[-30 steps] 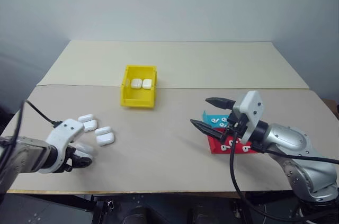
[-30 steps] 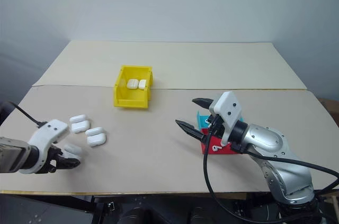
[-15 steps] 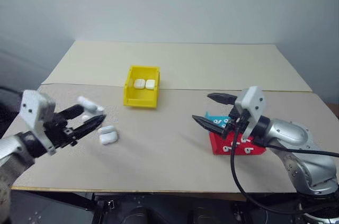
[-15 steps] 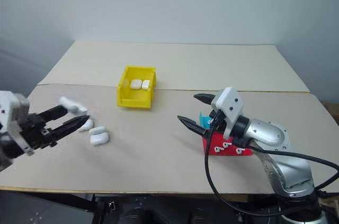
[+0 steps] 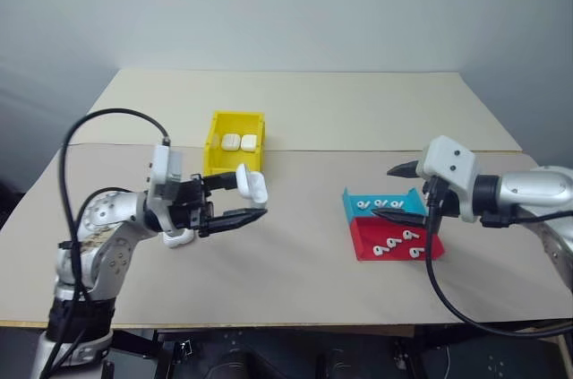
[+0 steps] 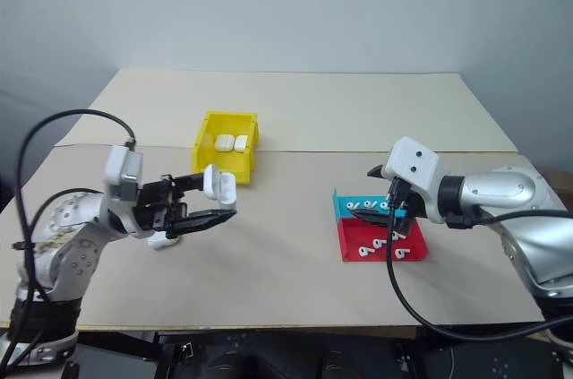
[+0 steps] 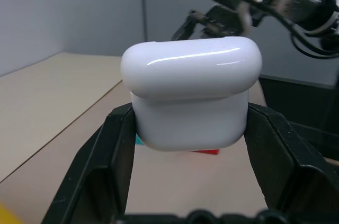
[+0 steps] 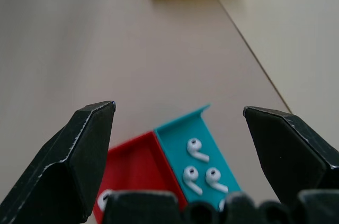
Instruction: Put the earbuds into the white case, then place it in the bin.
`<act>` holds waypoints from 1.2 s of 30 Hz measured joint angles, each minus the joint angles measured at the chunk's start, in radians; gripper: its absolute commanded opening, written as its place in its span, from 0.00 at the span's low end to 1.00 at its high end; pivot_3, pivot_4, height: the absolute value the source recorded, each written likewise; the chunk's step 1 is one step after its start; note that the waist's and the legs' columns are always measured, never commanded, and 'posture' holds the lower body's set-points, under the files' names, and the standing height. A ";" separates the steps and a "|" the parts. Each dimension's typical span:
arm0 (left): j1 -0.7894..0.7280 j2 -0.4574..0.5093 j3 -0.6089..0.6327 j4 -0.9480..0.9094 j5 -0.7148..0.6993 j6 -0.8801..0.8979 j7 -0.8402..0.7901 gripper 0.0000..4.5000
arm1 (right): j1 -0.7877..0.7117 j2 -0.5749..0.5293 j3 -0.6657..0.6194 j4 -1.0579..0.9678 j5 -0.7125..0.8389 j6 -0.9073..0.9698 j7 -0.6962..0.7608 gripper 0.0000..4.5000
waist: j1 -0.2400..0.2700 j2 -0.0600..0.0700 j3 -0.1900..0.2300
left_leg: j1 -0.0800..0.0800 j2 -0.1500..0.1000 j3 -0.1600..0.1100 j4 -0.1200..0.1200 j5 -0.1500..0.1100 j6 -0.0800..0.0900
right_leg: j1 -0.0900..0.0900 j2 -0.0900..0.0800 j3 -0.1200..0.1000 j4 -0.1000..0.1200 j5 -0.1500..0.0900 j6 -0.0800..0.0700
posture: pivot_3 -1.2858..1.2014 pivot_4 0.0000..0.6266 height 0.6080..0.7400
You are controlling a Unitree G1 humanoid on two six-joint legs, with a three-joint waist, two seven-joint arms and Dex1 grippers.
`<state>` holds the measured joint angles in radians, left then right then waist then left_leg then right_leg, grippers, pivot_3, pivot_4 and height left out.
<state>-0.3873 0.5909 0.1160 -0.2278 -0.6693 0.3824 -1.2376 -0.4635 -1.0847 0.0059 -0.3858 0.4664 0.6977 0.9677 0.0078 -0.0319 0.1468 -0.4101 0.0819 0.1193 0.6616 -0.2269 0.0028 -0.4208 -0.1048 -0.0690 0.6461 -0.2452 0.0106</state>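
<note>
The table (image 5: pixel 313 254) is a wide tan sheet, and both claws hang above it, well apart. The left claw (image 5: pixel 242 200) points level toward the right one and pinches a white case (image 5: pixel 252 185) between its two fingers (image 7: pixel 114 150), lid uppermost, lifted clear of the table. Just behind that claw sits the yellow bin (image 5: pixel 235 146) with two more cases (image 5: pixel 240 142) lying side by side in it, and below the claw's wrist a spare case (image 5: pixel 179 237) peeks out on the table. The right claw (image 5: pixel 405 191) is spread wide with nothing between its fingers (image 8: pixel 79 155), tilted down over the trays: the teal tray (image 5: pixel 380 205) directly beneath its tips and the red tray (image 5: pixel 394 243) just on the near side, the two touching. Small white earbuds (image 5: pixel 387 205) lie in the teal tray, and more of them (image 5: pixel 398 245) in the red.
</note>
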 measured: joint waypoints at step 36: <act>-0.034 -0.160 -0.161 0.046 0.040 -0.161 -0.066 0.62 | -0.180 0.128 0.451 0.370 -0.561 -0.396 0.432 0.58 | 0.004 0.000 0.000 | -0.003 0.001 0.000 0.006 0.000 -0.001 | 0.000 0.001 -0.001 0.001 0.000 0.001 | 0.52 0.24 1.00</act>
<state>-0.4215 0.4311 -0.0448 -0.1823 -0.6290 0.2215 -1.3036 -0.6439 -0.9569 0.4571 -0.0155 -0.0950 0.3021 1.4000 0.0117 -0.0318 0.1468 -0.4130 0.0831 0.1191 0.6675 -0.2264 0.0020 -0.4211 -0.1040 -0.0700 0.6468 -0.2454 0.0116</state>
